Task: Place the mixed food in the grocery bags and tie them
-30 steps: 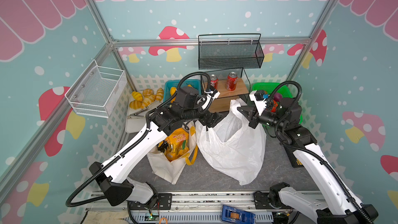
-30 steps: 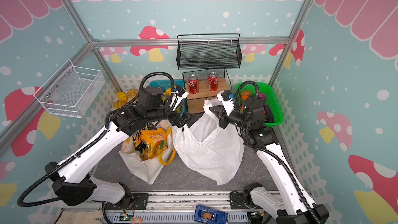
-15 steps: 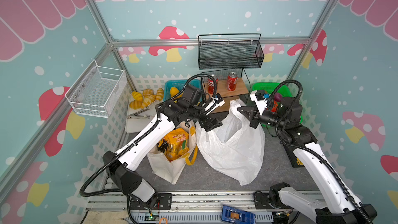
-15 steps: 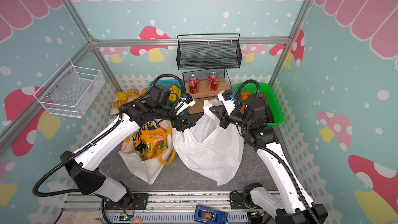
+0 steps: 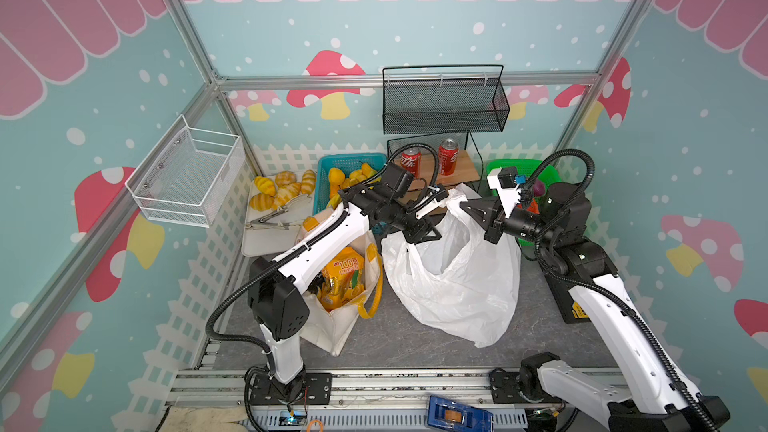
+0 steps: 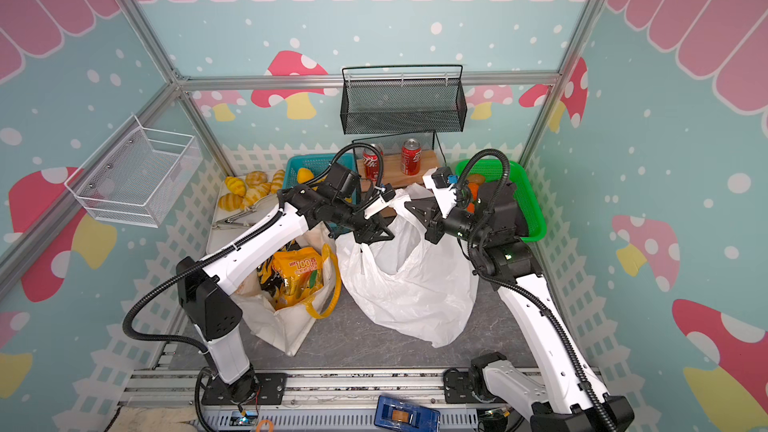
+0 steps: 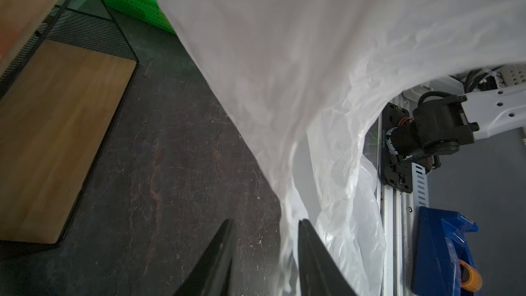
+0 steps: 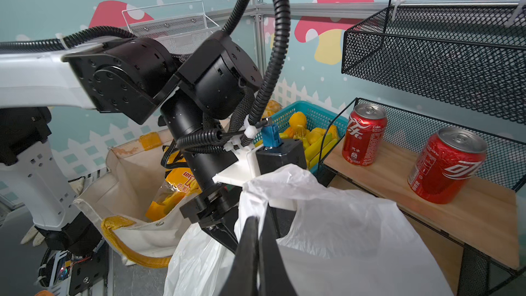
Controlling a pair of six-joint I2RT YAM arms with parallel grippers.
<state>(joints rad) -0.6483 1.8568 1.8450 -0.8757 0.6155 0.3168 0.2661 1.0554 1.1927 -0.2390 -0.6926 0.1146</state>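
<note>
Mid-mat, between the arms: the white plastic bag (image 5: 453, 284) (image 6: 407, 284) stands slumped with its mouth up.
Right gripper (image 5: 462, 204) (image 8: 257, 223): jaws pressed together on a pinch of the bag's rim, which is lifted.
Left gripper (image 5: 430, 236) (image 7: 264, 223): at the opposite rim. The fingers (image 7: 313, 257) stand apart and bare mat shows in the gap. The bag's film hangs between them against one finger, not clamped.
Bag interior: folds hide the bottom, so the contents cannot be told.
Canvas tote (image 5: 336, 326) (image 6: 282, 326): on the mat just left of the plastic bag, mouth open, partly covered by the left arm.
Orange-yellow packet (image 5: 343, 280) (image 8: 168, 195): upright inside the tote, lower part hidden.
Black-and-yellow packet (image 6: 266, 280): only a striped edge shows beside it, hard to make out.
Green basket (image 6: 528, 201): back right, largely screened by the right arm.
Toy vegetables: the eggplant (image 5: 538, 189) and carrot (image 6: 473, 191) are glimpsed in that basket. The rest are partly hidden.
Surface: a dark grey marbled mat (image 5: 415, 347).
Room: teal walls (image 5: 291, 27) printed with mushrooms, pink scallops above, a white fence print at the base, and an aluminium frame.
Fixtures: a black mesh shelf (image 5: 444, 105) over two red cans (image 5: 449, 157), and a white wire basket (image 5: 187, 176) on the left wall.
</note>
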